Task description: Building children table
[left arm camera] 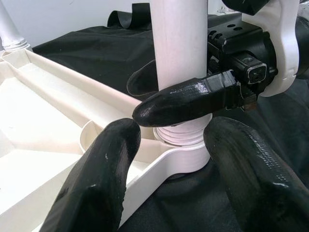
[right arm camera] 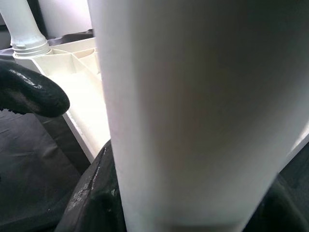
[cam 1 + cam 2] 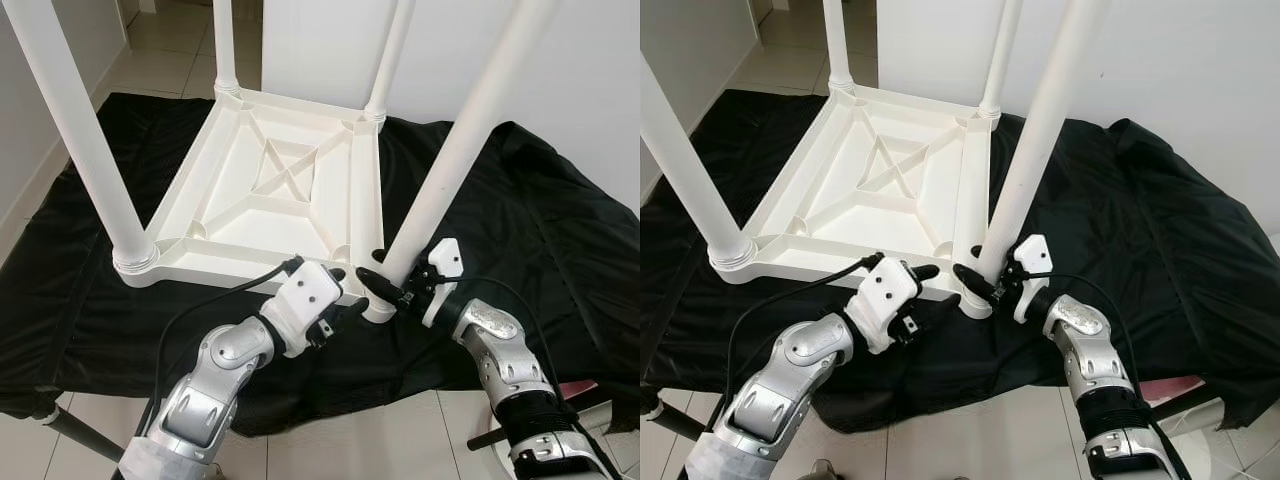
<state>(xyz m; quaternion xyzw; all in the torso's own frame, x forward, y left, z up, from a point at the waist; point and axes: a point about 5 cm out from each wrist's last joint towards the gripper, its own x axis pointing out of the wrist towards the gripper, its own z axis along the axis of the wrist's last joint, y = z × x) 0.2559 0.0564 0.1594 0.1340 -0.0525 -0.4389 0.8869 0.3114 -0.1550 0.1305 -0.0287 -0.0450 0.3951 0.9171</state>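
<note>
A white plastic children's table [image 3: 268,205] lies upside down on a black cloth [image 3: 520,220], its four legs pointing up. My right gripper [image 3: 388,278] is shut on the near right leg [image 3: 465,135], just above where it enters the corner socket [image 1: 186,152]. One of its black fingers [image 1: 186,100] crosses the front of the leg [image 2: 193,111]. My left gripper [image 3: 346,294] is open, low at the same corner. Its two fingertips [image 1: 99,179] stand apart on either side of the socket without touching it.
The cloth covers a low platform and hangs over the near edge. Tiled floor [image 3: 340,450] lies below it, and a white wall [image 3: 590,70] stands behind to the right. A red item [image 3: 580,390] lies by my right arm, and a black rod [image 3: 75,430] sticks out at lower left.
</note>
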